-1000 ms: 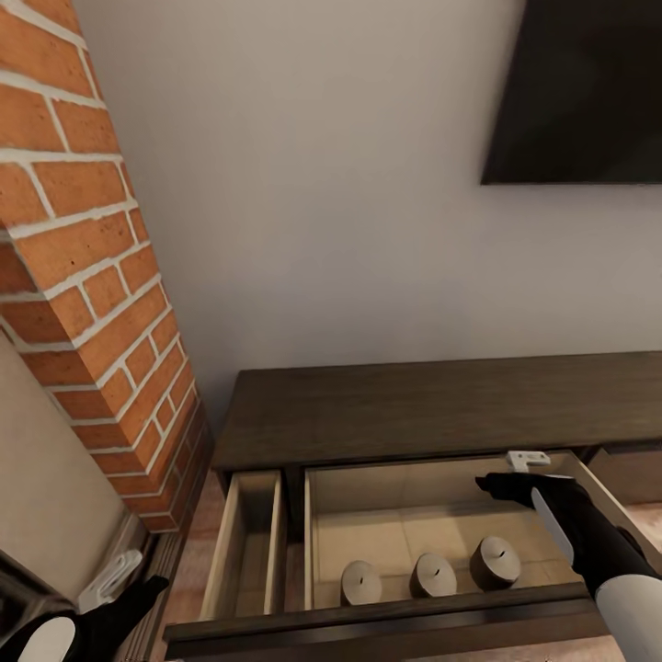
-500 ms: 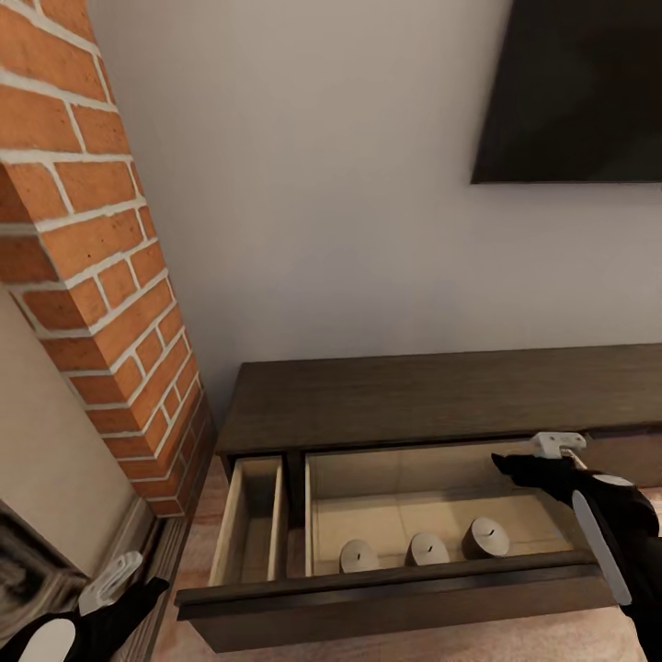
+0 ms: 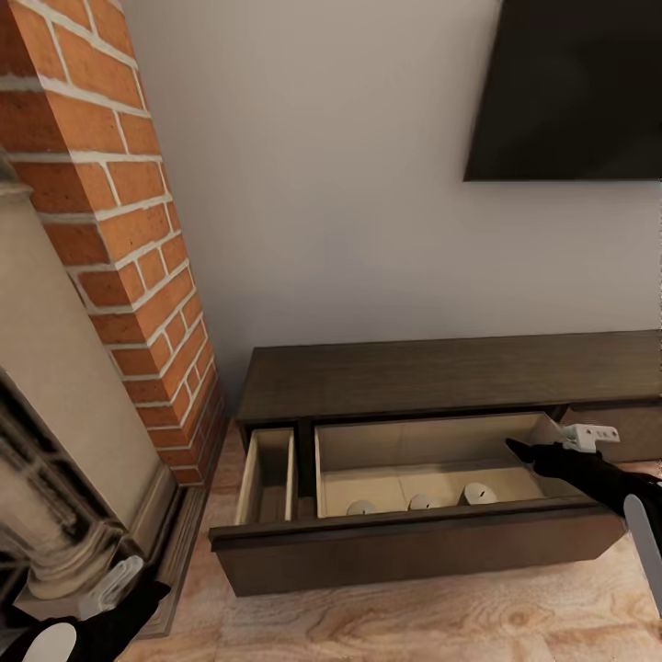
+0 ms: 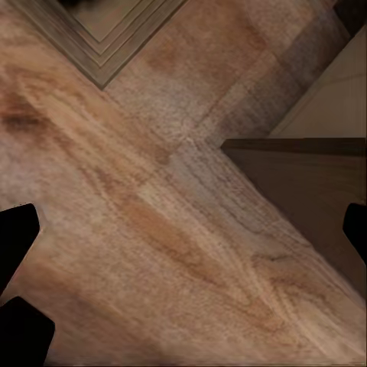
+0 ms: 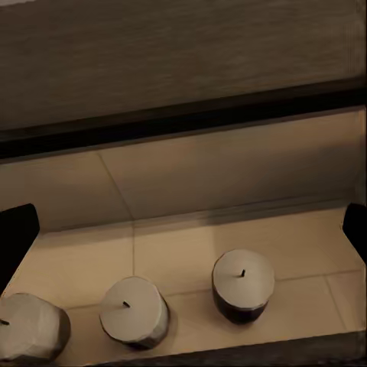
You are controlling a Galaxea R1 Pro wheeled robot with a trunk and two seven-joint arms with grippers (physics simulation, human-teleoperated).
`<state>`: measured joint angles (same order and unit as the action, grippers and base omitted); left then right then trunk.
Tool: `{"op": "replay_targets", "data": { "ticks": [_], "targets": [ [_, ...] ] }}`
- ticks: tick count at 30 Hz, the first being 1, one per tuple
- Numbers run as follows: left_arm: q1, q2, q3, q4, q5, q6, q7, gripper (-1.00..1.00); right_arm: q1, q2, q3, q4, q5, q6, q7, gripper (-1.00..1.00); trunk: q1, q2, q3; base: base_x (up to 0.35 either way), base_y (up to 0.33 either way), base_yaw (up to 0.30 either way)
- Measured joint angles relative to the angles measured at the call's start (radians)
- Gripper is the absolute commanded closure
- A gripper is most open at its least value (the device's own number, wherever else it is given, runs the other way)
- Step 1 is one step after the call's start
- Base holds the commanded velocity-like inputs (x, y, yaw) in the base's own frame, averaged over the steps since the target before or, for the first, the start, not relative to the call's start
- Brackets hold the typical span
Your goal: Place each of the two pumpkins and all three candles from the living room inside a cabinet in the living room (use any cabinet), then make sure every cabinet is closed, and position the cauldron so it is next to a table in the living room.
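The long dark-brown cabinet (image 3: 432, 377) stands against the wall with its wide drawer (image 3: 414, 552) pulled out. Three cream candles (image 3: 421, 502) stand upright in a row near the drawer's front, and the right wrist view shows the candles (image 5: 243, 284) from above. My right gripper (image 3: 588, 434) hovers open above the drawer's right end, apart from the candles and holding nothing. My left gripper (image 3: 115, 584) hangs low at the left, open over bare floor near the drawer's corner (image 4: 306, 153). The pumpkins and the cauldron are out of view.
A narrow side compartment (image 3: 267, 464) left of the wide drawer is open too. A red brick column (image 3: 119, 230) and a pale fireplace surround (image 3: 55, 441) stand at the left. A black screen (image 3: 570, 92) hangs on the wall. Wooden floor (image 3: 414, 625) lies in front.
The camera has pulled back, so the cabinet looks smaller and more floor shows. My right gripper has drawn out of the drawer toward its right end. The candles have stayed put.
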<state>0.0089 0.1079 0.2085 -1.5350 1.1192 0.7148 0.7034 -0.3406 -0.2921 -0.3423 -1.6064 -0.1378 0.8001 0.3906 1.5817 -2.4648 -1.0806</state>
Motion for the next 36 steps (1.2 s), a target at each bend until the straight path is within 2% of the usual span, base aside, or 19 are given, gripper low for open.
{"op": "replay_targets", "data": {
  "ticks": [2, 3, 4, 5, 6, 7, 8, 10, 11, 13, 15, 17, 19, 21, 25, 27, 31, 32, 36],
  "targets": [
    [0.000, 0.000, 0.000, 0.001, 0.000, 0.000, 0.000, -1.00, -0.003, 0.009, -0.031, 0.010, -0.001, 0.002, 0.000, -1.00, 0.000, 0.000, 0.000, -0.212, 0.069, 0.000],
    [0.000, 0.000, 0.000, 0.006, 0.000, 0.000, 0.000, -1.00, -0.006, 0.031, -0.065, 0.040, -0.003, 0.003, -0.002, -1.00, 0.000, 0.000, 0.000, -0.085, 0.027, 0.000],
    [0.000, -0.001, 0.000, 0.017, 0.000, 0.000, 0.001, -1.00, -0.007, 0.083, -0.121, 0.089, -0.027, 0.004, -0.004, -1.00, 0.000, 0.000, 0.000, -0.028, 0.009, 0.000],
    [0.000, -0.003, 0.000, 0.032, 0.001, 0.000, 0.002, -1.00, -0.007, 0.150, -0.231, 0.134, -0.107, 0.004, -0.006, -1.00, 0.000, 0.000, 0.000, -0.018, 0.006, 0.000],
    [0.000, -0.003, 0.000, 0.038, 0.001, -0.001, 0.000, -1.00, -0.004, 0.166, -0.273, 0.146, -0.149, 0.005, -0.005, -1.00, -0.001, 0.000, 0.000, -0.014, 0.005, 0.000],
    [0.000, -0.003, 0.000, 0.041, 0.002, -0.001, -0.001, -1.00, -0.003, 0.171, -0.291, 0.150, -0.172, 0.005, -0.004, -1.00, -0.001, 0.000, 0.000, -0.005, 0.002, 0.000],
    [0.001, -0.003, 0.000, 0.059, 0.001, 0.000, -0.003, -1.00, 0.024, 0.182, -0.354, 0.158, -0.306, 0.007, 0.001, -1.00, -0.001, 0.000, 0.000, -0.004, 0.001, 0.000],
    [0.000, -0.003, 0.000, 0.071, 0.002, -0.001, -0.003, -1.00, 0.053, 0.182, -0.379, 0.158, -0.382, 0.008, 0.002, -1.00, -0.001, 0.000, 0.000, -0.002, 0.001, 0.000],
    [0.000, -0.002, 0.000, 0.080, 0.002, -0.001, -0.004, -1.00, 0.087, 0.182, -0.395, 0.155, -0.447, 0.009, 0.003, -1.00, -0.001, 0.000, 0.000, -0.002, 0.000, 0.000],
    [0.000, -0.002, 0.000, 0.088, 0.002, -0.001, -0.004, -1.00, 0.143, 0.181, -0.410, 0.145, -0.526, 0.009, 0.005, -1.00, -0.001, 0.000, 0.000, 0.000, 0.000, 0.000],
    [0.000, -0.002, 0.000, 0.093, 0.001, -0.001, -0.003, -1.00, 0.203, 0.184, -0.419, 0.131, -0.578, 0.007, 0.025, -1.00, -0.001, 0.000, 0.000, 0.000, 0.000, 0.000],
    [0.000, -0.002, 0.000, 0.096, 0.000, -0.001, -0.003, -1.00, 0.233, 0.189, -0.423, 0.128, -0.598, 0.006, 0.081, -1.00, -0.001, 0.000, 0.000, 0.000, 0.000, 0.000],
    [0.000, -0.002, 0.000, 0.096, 0.000, -0.001, -0.002, -1.00, 0.242, 0.189, -0.424, 0.137, -0.601, 0.004, 0.106, -1.00, -0.001, 0.000, 0.000, 0.000, 0.000, 0.000],
    [0.000, -0.002, 0.000, 0.097, 0.000, -0.001, 0.001, -1.00, 0.250, 0.188, -0.421, 0.196, -0.602, -0.003, 0.128, -1.00, -0.001, 0.000, 0.000, 0.000, 0.000, 0.000],
    [0.007, -0.003, 0.000, 0.096, 0.001, -0.001, 0.006, -1.00, 0.242, 0.179, -0.418, 0.409, -0.607, -0.080, 0.152, -1.00, -0.001, 0.000, 0.000, 0.000, 0.000, 0.000],
    [0.013, -0.003, 0.000, 0.096, 0.002, -0.001, 0.006, -1.00, 0.214, 0.177, -0.412, 0.502, -0.609, -0.130, 0.173, -1.00, -0.001, 0.000, 0.000, 0.000, 0.000, 0.000],
    [0.017, -0.003, 0.000, 0.096, 0.002, -0.001, 0.007, -1.00, 0.111, 0.172, -0.396, 0.721, -0.605, -0.194, 0.242, -1.00, -0.001, 0.000, 0.000, 0.000, 0.000, 0.000],
    [0.018, -0.003, 0.000, 0.096, 0.003, -0.001, 0.007, -1.00, 0.056, 0.170, -0.392, 0.836, -0.603, -0.269, 0.288, -1.00, -0.001, 0.000, 0.000, 0.000, 0.000, 0.000],
    [0.019, -0.003, 0.000, 0.096, 0.002, -0.001, 0.006, -1.00, 0.018, 0.169, -0.391, 0.896, -0.603, -0.343, 0.363, -1.00, -0.001, 0.000, 0.000, 0.000, 0.000, 0.000]
  ]
}}
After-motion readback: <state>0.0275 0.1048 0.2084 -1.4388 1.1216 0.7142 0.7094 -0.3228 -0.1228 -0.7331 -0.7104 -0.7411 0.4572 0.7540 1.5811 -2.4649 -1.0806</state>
